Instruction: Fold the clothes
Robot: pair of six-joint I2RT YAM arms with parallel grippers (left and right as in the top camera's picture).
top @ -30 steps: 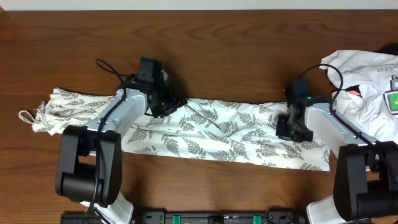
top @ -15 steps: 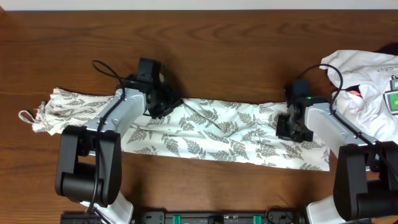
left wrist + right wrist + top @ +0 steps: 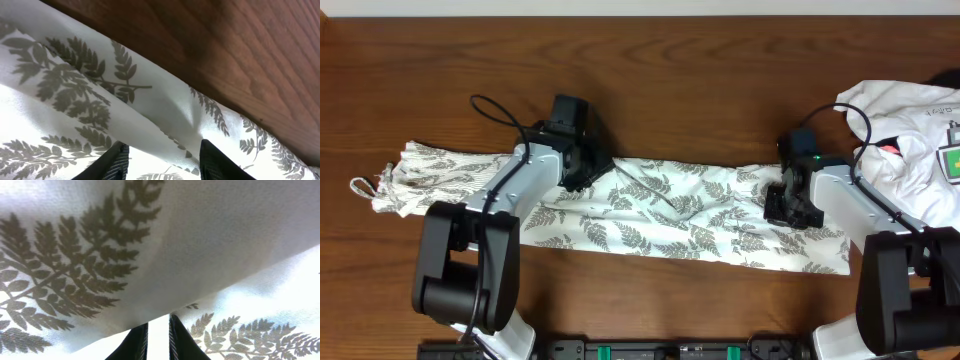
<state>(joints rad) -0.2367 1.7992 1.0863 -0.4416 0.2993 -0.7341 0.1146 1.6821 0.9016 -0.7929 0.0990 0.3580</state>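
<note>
A long white garment with a grey fern print (image 3: 680,215) lies flat across the table, its gathered end with a string loop at the far left (image 3: 380,185). My left gripper (image 3: 595,170) is at the garment's back edge, left of centre. In the left wrist view its fingers (image 3: 162,160) are open, with a raised fold of the cloth (image 3: 150,120) between them. My right gripper (image 3: 782,208) sits on the garment's right part. In the right wrist view its fingers (image 3: 157,340) are nearly together, close to the cloth (image 3: 100,245).
A pile of white clothes (image 3: 905,120) with a green tag (image 3: 954,160) lies at the right edge of the table. Bare wooden table (image 3: 700,90) runs behind the garment. Both arms' cables hang over the table.
My left gripper has shifted slightly to the right along the garment's back edge. The right arm and the garment have not visibly moved.
</note>
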